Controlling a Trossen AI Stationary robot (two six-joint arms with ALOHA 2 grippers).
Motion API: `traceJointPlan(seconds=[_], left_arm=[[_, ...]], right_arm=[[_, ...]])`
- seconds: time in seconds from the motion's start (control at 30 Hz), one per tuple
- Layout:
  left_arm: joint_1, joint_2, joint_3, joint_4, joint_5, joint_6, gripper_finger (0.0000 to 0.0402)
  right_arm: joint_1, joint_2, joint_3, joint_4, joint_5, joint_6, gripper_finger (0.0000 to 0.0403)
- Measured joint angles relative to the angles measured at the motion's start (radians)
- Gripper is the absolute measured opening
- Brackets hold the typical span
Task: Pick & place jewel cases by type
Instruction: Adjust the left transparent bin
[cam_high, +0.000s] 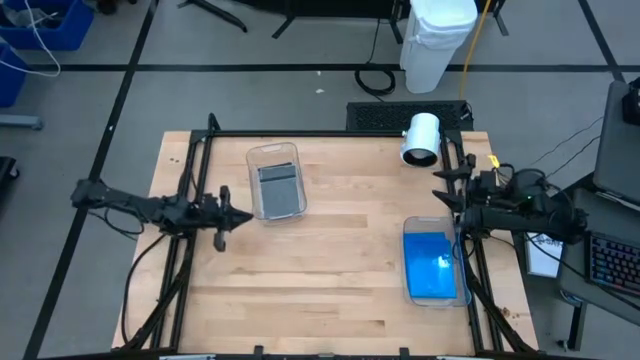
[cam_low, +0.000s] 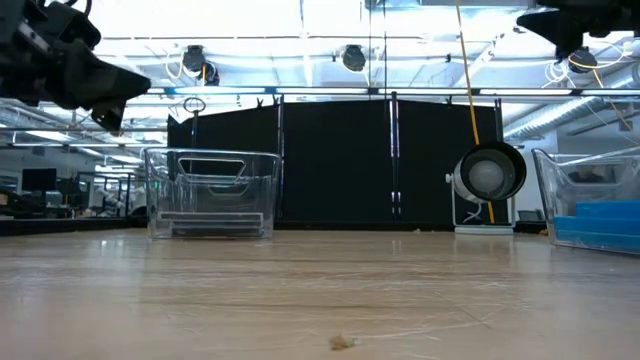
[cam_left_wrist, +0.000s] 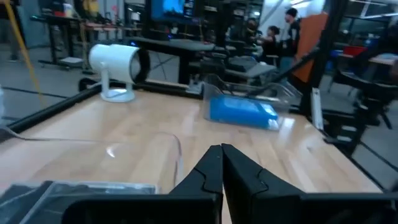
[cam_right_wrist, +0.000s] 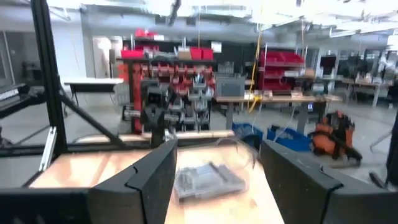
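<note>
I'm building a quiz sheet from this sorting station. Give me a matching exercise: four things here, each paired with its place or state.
Things:
1. blue jewel cases
2. grey jewel cases
3. left gripper
4. right gripper

Places or states:
A. open, at the table's right edge
B. in the right-hand tub
C. shut, beside the left-hand tub
D. in the left-hand tub

Pairs: 1-B, 2-D, 3-C, 4-A

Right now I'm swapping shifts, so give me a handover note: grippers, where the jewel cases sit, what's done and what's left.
Left gripper: jaws shut, empty, raised beside the left clear rectangular plastic tub.
Right gripper: jaws open, empty, raised at the table's right edge, by the right clear rectangular plastic tub.
Grey and dark jewel cases: inside the left tub.
Bright blue jewel cases: inside the right tub.
Done: every case in view is sorted by type.
Left: nothing loose on the wooden table; probably just park the arms.
</note>
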Motion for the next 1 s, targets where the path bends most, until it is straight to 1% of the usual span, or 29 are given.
traceJointPlan(seconds=[0.1, 0.23, 0.4, 0.5, 0.6, 0.73, 0.77, 0.8, 0.83, 0.9, 1.0], left_arm=[[0.006, -0.087, 0.000, -0.071, 0.053, 0.014, 0.0004], [0.006, -0.144, 0.002, -0.144, 0.068, 0.045, 0.0007], [0.006, -0.144, 0.002, -0.147, 0.075, 0.064, 0.0004], [0.006, -0.141, 0.002, -0.152, 0.080, 0.082, 0.0011], [0.005, -0.141, 0.002, -0.155, 0.087, 0.100, 0.0014], [0.005, -0.141, 0.002, -0.158, 0.098, 0.132, 0.0004], [0.005, -0.141, 0.002, -0.158, 0.098, 0.132, 0.0004], [0.005, -0.141, 0.002, -0.159, 0.097, 0.132, 0.0006], [0.005, -0.141, 0.002, -0.159, 0.097, 0.134, 0.0009], [0.005, -0.138, 0.002, -0.159, 0.095, 0.144, 0.0012], [0.005, -0.132, 0.002, -0.161, 0.096, 0.147, 0.0005]], right_arm=[[0.000, 0.004, 0.002, -0.054, -0.002, 0.029, 0.0224], [0.000, 0.014, -0.046, -0.015, -0.001, 0.055, 0.0223], [0.000, 0.009, -0.178, 0.172, -0.012, 0.090, 0.0200], [0.000, 0.010, -0.288, 0.321, -0.070, 0.065, 0.0174], [0.000, 0.010, -0.378, 0.446, -0.115, 0.020, 0.0134], [0.000, 0.011, -0.441, 0.520, -0.132, -0.038, 0.0056], [0.000, 0.008, -0.444, 0.510, -0.132, -0.045, 0.0032], [0.000, 0.009, -0.447, 0.505, -0.133, -0.049, 0.0017], [0.000, 0.010, -0.448, 0.489, -0.135, -0.050, 0.0010], [0.000, 0.011, -0.448, 0.483, -0.135, -0.048, 0.0010], [0.000, 0.010, -0.449, 0.439, -0.136, -0.044, 0.0003]])
